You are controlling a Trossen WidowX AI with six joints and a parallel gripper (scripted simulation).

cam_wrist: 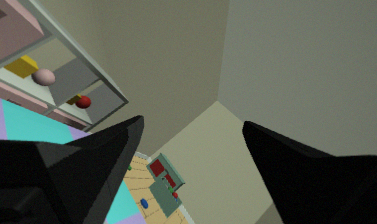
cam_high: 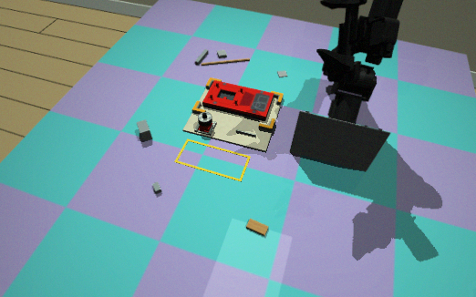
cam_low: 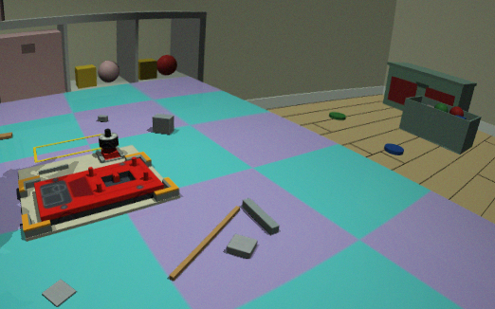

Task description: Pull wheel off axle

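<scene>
The wheel [cam_high: 205,120] [cam_low: 108,141], black with a pale top face, sits around the upright black axle [cam_high: 204,115] [cam_low: 107,132]. The axle stands on a small red and grey base at a corner of the cream board. The marked area [cam_high: 208,170] [cam_low: 68,141] is a yellow rectangle outline on the table beside the board, with no wheel in it. My gripper [cam_high: 321,27] [cam_wrist: 194,123] is open and empty, raised high at the right of the board in the top view. It is well away from the wheel and out of view in the exterior view.
A red panel [cam_high: 243,98] [cam_low: 80,189] with pegs lies between orange corner pieces on the cream board [cam_high: 257,143]. A grey block [cam_high: 143,129] [cam_low: 163,123], a small grey piece [cam_high: 157,188] and an orange block [cam_high: 257,227] lie around the marked area. A dark upright panel [cam_high: 339,143] stands right.
</scene>
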